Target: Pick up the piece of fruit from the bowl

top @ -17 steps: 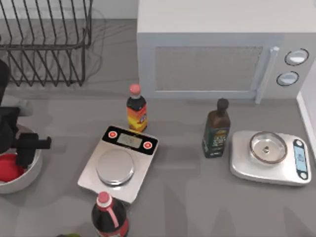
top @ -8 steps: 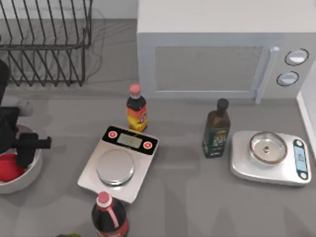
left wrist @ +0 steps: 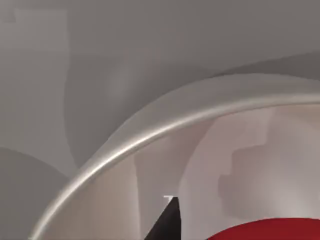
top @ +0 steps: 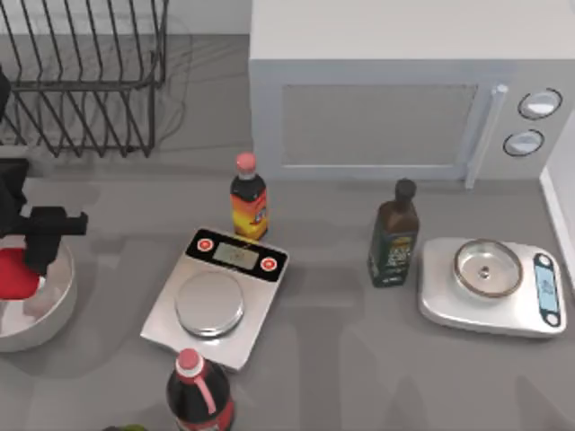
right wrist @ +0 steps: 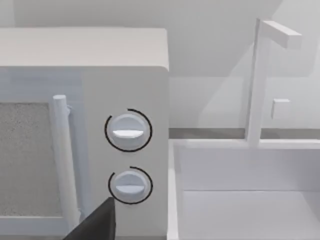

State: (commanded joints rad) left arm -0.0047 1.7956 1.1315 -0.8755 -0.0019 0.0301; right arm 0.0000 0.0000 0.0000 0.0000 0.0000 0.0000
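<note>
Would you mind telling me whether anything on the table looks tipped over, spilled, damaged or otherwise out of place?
Nothing stands out. Both bottles by the microwave stand upright, as does the front one. The two scales lie flat. The left gripper holds the red fruit above the white bowl; nothing is spilled.

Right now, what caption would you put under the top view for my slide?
Left gripper holds the red fruit above the white bowl, beside two scales, bottles and a microwave.
</note>
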